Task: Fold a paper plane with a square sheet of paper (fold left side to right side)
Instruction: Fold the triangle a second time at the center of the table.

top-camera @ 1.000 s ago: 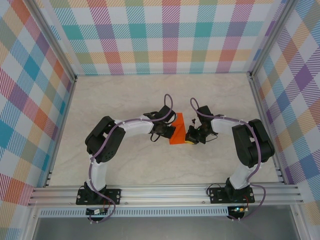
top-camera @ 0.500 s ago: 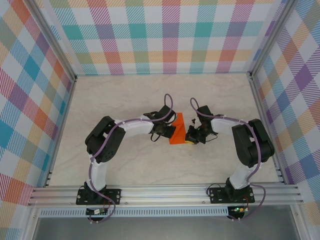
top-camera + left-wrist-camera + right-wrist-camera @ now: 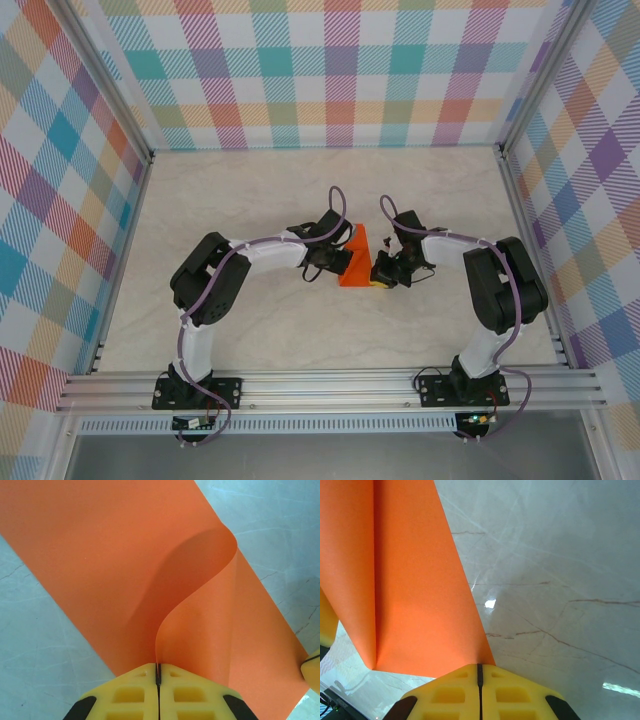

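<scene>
Located at mid-table (image 3: 250, 200): orange paper (image 3: 355, 262), lying between the two grippers and ending in a short straight edge at its far end in the top view. Partly folded. Seen from the left wrist with one flap lifted off the flat layer and bowed over in a soft curve, not creased down. Clamped at that flap's standing edge by the left gripper (image 3: 158, 672), yellow pads pressed together on the thin sheet.

Seen from the right wrist as a flat layer with one straight crease running lengthwise. Met at its near corner by the right gripper (image 3: 480, 672), pads pressed fully together with no gap at the seam. Not possible to tell whether the corner is nipped in that seam or merely held down under the tips.

Flanked on the table by both arms, elbows out, wrists turned inward. Enclosed by plaid walls (image 3: 330, 70) on three sides.
</scene>
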Tool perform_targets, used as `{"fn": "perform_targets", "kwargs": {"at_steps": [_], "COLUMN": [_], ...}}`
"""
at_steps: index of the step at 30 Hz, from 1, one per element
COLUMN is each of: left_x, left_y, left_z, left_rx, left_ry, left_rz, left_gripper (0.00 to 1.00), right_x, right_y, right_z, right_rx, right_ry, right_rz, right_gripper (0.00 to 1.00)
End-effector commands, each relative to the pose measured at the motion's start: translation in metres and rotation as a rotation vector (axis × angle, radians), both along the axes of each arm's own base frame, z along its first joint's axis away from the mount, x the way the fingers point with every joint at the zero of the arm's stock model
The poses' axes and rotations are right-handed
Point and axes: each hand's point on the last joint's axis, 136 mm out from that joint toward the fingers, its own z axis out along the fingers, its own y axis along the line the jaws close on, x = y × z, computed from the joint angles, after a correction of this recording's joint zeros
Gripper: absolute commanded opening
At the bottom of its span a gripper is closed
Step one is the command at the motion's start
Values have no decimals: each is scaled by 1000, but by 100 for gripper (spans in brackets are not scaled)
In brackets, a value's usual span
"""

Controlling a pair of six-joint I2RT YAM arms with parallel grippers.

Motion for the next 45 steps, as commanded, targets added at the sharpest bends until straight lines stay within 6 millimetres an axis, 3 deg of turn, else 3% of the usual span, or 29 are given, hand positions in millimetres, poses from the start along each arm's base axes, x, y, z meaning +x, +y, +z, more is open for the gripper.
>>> {"fn": "perform_targets", "kwargs": {"at_steps": [1,10,25,36,39,45], "left_x": [4,-5,4,5,5,1], "left_y": [5,10,5,9,9,9], "left_z": [9,8,11,3,2,-1], "left_rx": [-17,-17,-18,9,12,2], "left_ry": [-19,-8,-29,-29,-28,-13], "left_rz": [17,16,21,31,27,22], "left_gripper": [6,6,6,7,7,7], "right_x": [-13,-13,-13,-5,0,21], "right_y": [-13,-13,-12,-5,-1,9], "right_z": [-18,-20,-19,-8,3,53], "right_rx": [-87,-88,-84,-46,-19,74], "right_ry": [52,55,54,23,-20,-156], "right_rz": [20,19,19,17,16,8], "right_gripper": [7,7,7,7,7,7]}}
